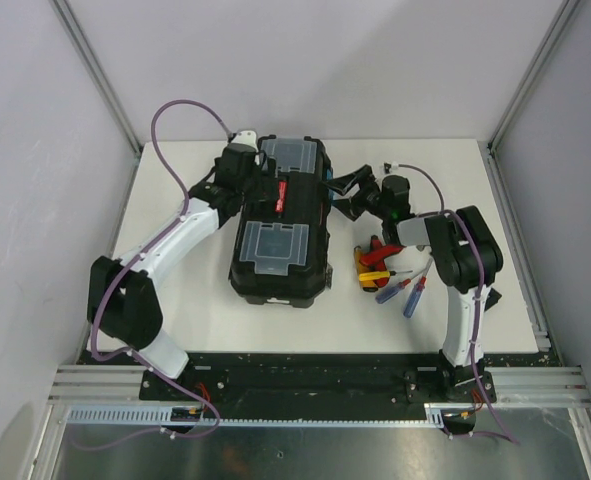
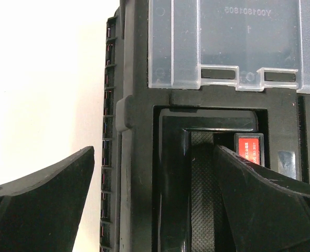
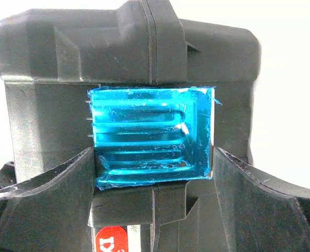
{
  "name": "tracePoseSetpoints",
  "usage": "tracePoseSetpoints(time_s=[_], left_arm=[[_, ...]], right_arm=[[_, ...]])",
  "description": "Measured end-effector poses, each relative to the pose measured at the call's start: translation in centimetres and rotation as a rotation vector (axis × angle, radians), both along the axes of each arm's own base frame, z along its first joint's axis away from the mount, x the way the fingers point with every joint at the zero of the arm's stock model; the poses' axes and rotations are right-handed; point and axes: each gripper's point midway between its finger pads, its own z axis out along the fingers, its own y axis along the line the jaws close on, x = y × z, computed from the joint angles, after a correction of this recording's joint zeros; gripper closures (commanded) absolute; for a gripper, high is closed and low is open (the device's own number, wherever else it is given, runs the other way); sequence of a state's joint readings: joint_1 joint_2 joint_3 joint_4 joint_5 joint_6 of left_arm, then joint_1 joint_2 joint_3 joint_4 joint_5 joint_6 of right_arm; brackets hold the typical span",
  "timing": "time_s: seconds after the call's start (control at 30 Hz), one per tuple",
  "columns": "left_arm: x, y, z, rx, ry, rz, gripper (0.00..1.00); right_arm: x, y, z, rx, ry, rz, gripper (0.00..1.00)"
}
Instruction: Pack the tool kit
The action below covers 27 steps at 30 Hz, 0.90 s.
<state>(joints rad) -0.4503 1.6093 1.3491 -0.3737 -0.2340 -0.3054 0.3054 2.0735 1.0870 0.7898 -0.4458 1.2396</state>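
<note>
Top external view: a large black plastic toolbox (image 1: 280, 225), lid shut, lies centred on a white table (image 1: 175, 300). Small red, blue and yellow-handled screwdrivers (image 1: 390, 275) lie just right of it. The left gripper (image 2: 155, 152) gapes wide over the box's left edge, holding nothing. The right gripper (image 3: 153, 152) is closed, its 2 fingers (image 3: 50, 199) gripping the box's blue plastic latch (image 3: 149, 121).

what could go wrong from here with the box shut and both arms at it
1. The right tool is closed on the blue latch; a slipped pull might shove the box sideways.
2. The screwdrivers lie loose beside the right arm; its swing could scatter them.
3. The left tool is open across the box's edge and handle; lowering could jam it.
</note>
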Motion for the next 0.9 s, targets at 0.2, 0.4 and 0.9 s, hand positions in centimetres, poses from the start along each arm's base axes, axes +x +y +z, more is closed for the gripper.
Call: tracePoseSetpoints(time_s=[0.2,0.4,0.9], left_arm=[[0.0,-0.1,0.0,0.001,-0.003,0.001,0.00],[0.1,-0.3,-0.1,-0.002,0.000,-0.006,0.01],[0.5,-1.1,-0.1,-0.013,-0.011,-0.046,0.01]], right_arm=[[0.0,0.1,0.2,0.014,-0.016,0.014,0.31],[0.3,0.3,0.1,0.098,-0.081,0.047,0.17],[1.7,0.8,0.5,0.195,-0.172,0.118,0.44]])
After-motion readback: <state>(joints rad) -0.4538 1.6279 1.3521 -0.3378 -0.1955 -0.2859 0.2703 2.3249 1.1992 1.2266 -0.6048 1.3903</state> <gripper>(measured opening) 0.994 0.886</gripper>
